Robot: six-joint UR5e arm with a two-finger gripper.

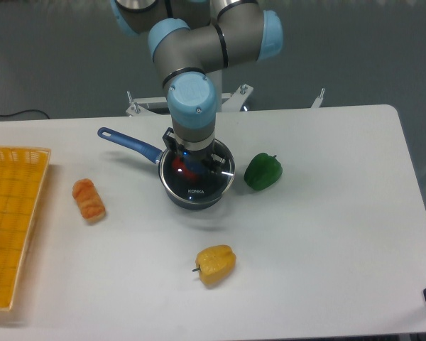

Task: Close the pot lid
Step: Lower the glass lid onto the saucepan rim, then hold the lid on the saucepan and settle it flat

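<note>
Camera view shows the claw (193, 165) clamped on the pot lid (197, 182), which sits right under it, lined up over the pot (172, 193).

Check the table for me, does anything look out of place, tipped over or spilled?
Nothing stands out. The pot lid sits roughly level over the pot, with the claw at its knob. A red item shows through the glass. The green pepper, yellow pepper and orange item lie loose, unspilled.
</note>
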